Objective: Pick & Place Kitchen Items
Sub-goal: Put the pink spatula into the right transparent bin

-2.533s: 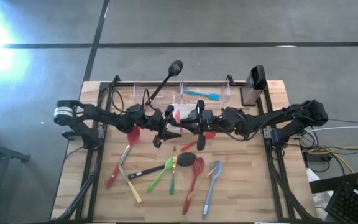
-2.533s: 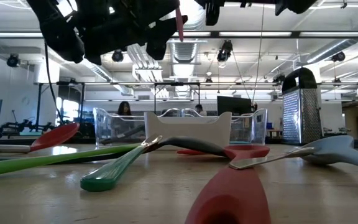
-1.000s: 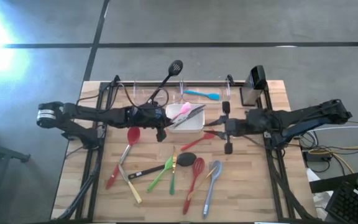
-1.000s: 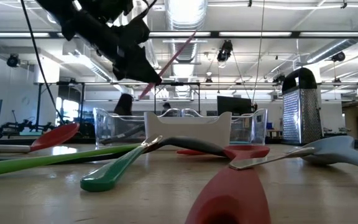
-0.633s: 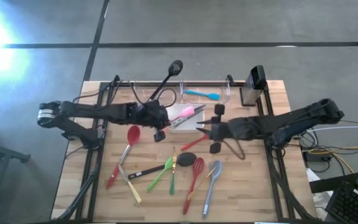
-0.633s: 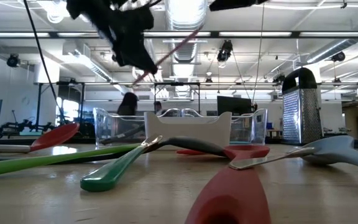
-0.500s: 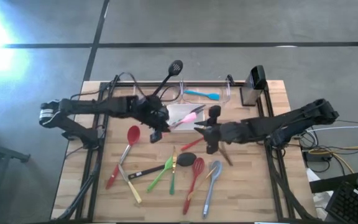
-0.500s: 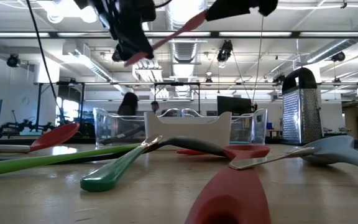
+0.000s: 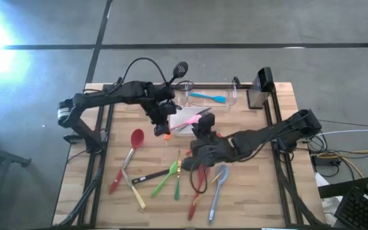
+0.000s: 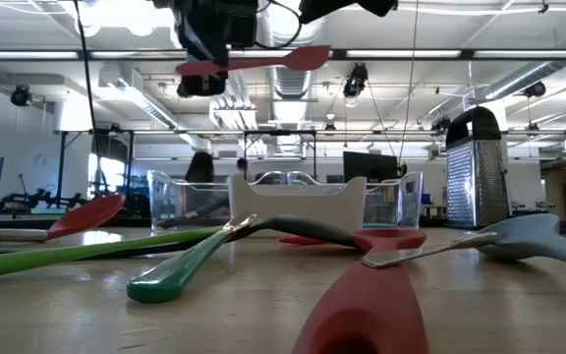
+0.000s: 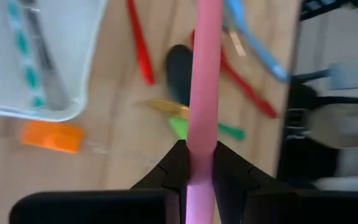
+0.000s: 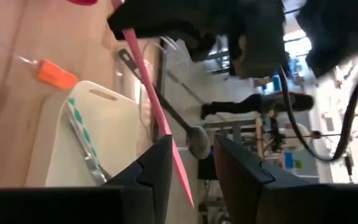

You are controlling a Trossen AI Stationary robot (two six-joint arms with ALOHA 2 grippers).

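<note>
We see the left gripper (image 9: pixel 163 110) raised above the table (image 9: pixel 75 191), just beside the white square dish (image 9: pixel 179 123), its fingers (image 11: pixel 174 163) clamped narrowly on a pink utensil (image 9: pixel 190 119). From the left wrist view the pink utensil (image 11: pixel 204 81) is a slim, straight, smooth handle running forward between the two dark fingers. In the low view it (image 10: pixel 263 62) hangs roughly level, high over the table, with a flattened rounded end toward the right; we cannot tell from any view whether that end is a spoon or a spatula.

The right gripper (image 9: pixel 200 145) is raised high over the middle of the table, near the cluster of loose utensils. The right wrist view shows its two fingers (image 12: pixel 157 165) parted with the end of the pink utensil (image 12: pixel 151 102) in the gap between them, not yet gripped.

On the table lie a red spoon (image 9: pixel 135 142), a green utensil (image 9: pixel 166 179), a grey-blue spoon (image 9: pixel 214 191) and a yellow-handled one (image 9: pixel 135 193). A blue spatula (image 9: pixel 207 97) rests in the clear bin (image 9: pixel 234 97) at the back. A striped utensil (image 11: pixel 33 56) lies in the dish.
</note>
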